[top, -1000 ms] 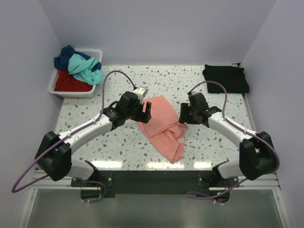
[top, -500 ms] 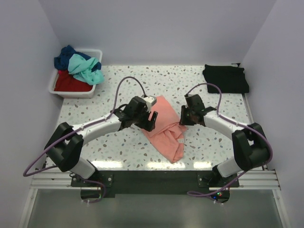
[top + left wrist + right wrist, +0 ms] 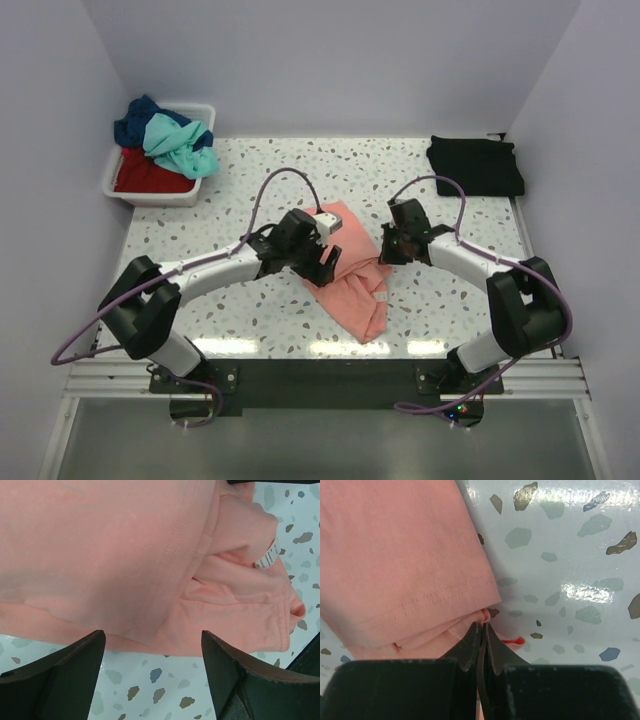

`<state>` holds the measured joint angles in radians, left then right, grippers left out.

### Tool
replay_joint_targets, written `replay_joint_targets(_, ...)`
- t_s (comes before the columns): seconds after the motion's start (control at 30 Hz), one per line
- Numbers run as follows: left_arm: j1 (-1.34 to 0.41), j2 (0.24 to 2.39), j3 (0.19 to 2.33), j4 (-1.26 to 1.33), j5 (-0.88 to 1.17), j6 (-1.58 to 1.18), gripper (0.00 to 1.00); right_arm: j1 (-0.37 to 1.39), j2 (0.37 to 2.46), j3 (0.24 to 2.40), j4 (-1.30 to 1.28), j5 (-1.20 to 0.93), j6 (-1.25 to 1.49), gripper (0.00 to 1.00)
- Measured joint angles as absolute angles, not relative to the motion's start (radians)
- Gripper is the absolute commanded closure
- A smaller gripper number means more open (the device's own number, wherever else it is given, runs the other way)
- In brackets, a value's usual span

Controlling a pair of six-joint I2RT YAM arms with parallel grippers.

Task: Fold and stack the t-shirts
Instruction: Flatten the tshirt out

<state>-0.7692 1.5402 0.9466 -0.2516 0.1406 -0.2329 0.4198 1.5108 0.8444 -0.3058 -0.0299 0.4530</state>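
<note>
Right pincer [image 3: 481, 627] tight on salmon-pink t-shirt [image 3: 395, 560] edge

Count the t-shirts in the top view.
5: salmon-pink t-shirt mid-table; black t-shirt folded at the far right corner; teal t-shirt, navy t-shirt and red t-shirt piled in the white bin, far left. More may be buried there.
</note>
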Motion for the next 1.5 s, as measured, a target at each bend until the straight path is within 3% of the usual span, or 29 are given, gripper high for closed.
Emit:
replay_joint_targets(0.27, -0.832, 1.618, 0.947, -0.239, 0.134, -0.204, 0.22, 0.420, 1.519, 0.844, -0.307, -0.030, 0.453, 1.00)
replay_joint_targets(0.37, -0.853, 1.642, 0.947, -0.224, 0.068, -0.203, 0.28, 0.420, 1.519, 0.845, -0.307, -0.030, 0.453, 1.00)
replay_joint_targets(0.5, -0.858, 1.655, 0.939, -0.147, -0.064, -0.231, 0.42, 0.420, 1.519, 0.845, -0.308, -0.030, 0.453, 1.00)
replay_joint_targets(0.67, -0.858, 1.671, 0.935, -0.060, -0.183, -0.262, 0.50, 0.420, 1.519, 0.845, -0.315, -0.030, 0.453, 1.00)
replay_joint_targets(1.0, -0.859, 1.735, 0.935, -0.019, -0.223, -0.274, 0.51, 0.420, 1.519, 0.852, -0.330, -0.025, 0.452, 1.00)
replay_joint_targets(1.03, -0.859, 1.735, 0.935, -0.018, -0.223, -0.275, 0.54, 0.420, 1.519, 0.852, -0.330, -0.025, 0.452, 1.00)
replay_joint_targets(1.17, -0.859, 1.735, 0.935, -0.019, -0.226, -0.285, 0.93, 0.420, 1.519, 0.853, -0.330, -0.025, 0.452, 1.00)
replay_joint_targets(1.2, -0.859, 1.735, 0.935, -0.019, -0.230, -0.287, 0.98, 0.420, 1.519, 0.853, -0.331, -0.025, 0.452, 1.00)
replay_joint_targets(1.5, -0.865, 1.735, 0.944, -0.063, -0.332, -0.320, 1.00, 0.420, 1.518, 0.872, -0.351, -0.009, 0.453, 1.00)
